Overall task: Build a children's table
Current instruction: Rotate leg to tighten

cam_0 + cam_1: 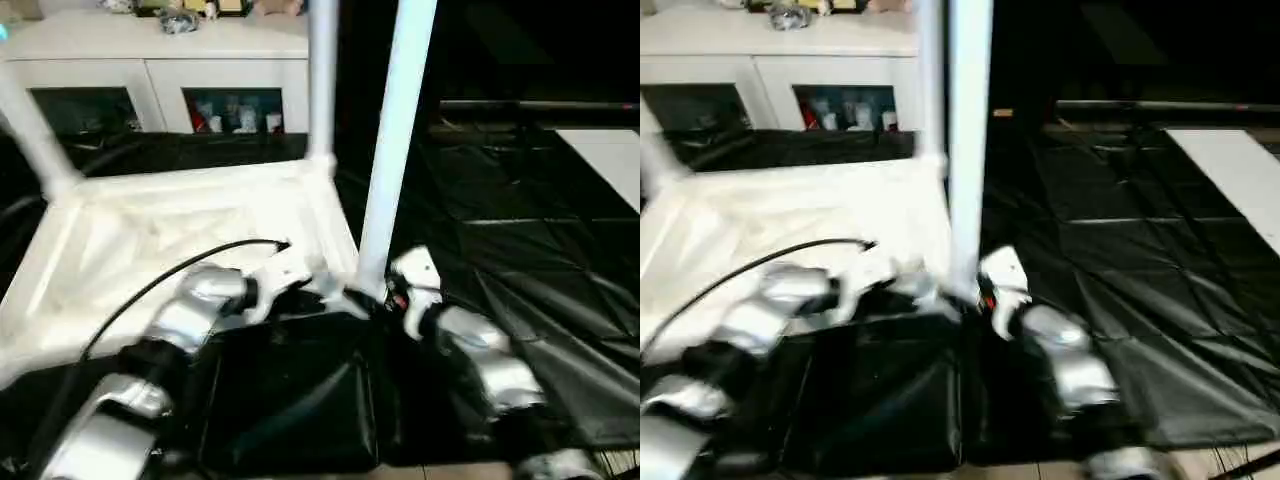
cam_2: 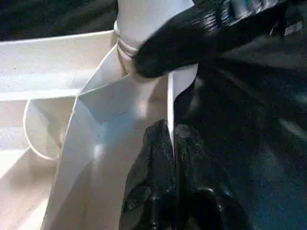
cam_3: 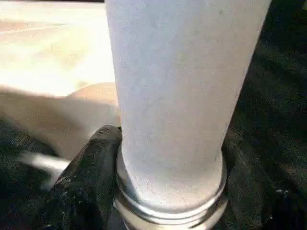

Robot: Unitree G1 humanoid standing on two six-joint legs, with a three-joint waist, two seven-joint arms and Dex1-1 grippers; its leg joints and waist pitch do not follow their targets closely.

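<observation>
The children's table [image 1: 170, 240] lies upside down on the big black-sheeted table [image 1: 540, 260], w/ its ribbed underside facing up, on the left and middle of the scene. Three legs stick up: one at the far left corner [image 1: 30, 130], one at the far right corner [image 1: 322, 80], and one at the near right corner [image 1: 395, 150], right in front of the robot. The right gripper [image 3: 170, 191] has its two black fingers [image 3: 88, 167] apart around the bottom of that near leg, one on each side, hugging it just above the ring where it goes into the corner hole. The left gripper [image 2: 172, 158] has its fingers pressed together on the thin edge wall of the tabletop, just beside that same corner, so it's pinching the rim to keep the top from sliding. The stuff looks like hollow white plastic, so prob light and stiff, not easy to break. But it looks smooth and shiny, so it could slip in the fingers, and the long leg could wobble if you grab it high up. Best spot to hold the leg is low down near the socket, like now, bc pushes and twists go straight into the hole. Best spot for the top is the rim or a rib, not the flat part. A white cabinet [image 1: 160, 60] w/ glass doors stands far behind.
</observation>
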